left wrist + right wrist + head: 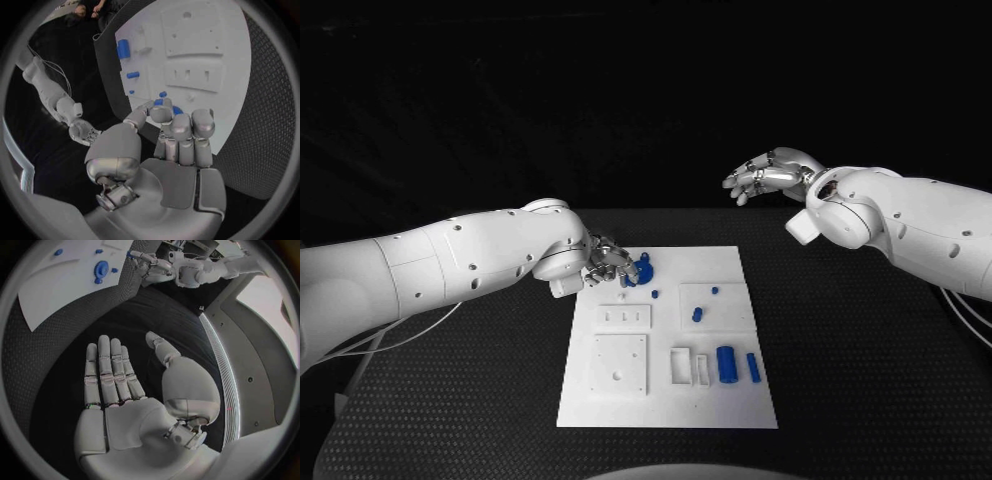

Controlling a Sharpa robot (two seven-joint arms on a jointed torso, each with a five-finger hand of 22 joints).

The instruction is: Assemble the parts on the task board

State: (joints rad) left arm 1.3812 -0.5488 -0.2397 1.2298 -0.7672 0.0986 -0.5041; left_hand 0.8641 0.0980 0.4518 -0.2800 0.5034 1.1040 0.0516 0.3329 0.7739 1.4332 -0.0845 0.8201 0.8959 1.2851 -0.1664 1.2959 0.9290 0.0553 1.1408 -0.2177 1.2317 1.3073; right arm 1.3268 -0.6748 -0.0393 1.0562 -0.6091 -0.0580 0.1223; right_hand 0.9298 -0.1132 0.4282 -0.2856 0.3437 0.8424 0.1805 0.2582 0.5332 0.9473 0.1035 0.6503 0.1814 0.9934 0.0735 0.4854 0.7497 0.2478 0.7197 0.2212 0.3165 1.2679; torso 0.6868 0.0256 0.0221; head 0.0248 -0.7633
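The task board lies lengthwise away from the robot on the black table. Several blue parts show on it; two long ones near its right edge lie lengthwise with it. The left hand curls on a round blue part at the far edge. The right hand hovers beyond, flat and holding nothing.

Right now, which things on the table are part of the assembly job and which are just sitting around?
Job:
task board
round blue part at the left hand's fingers
blue cylinder
blue rod
small blue pegs
right hand, held off the board, fingers apart

Lying about:
black table
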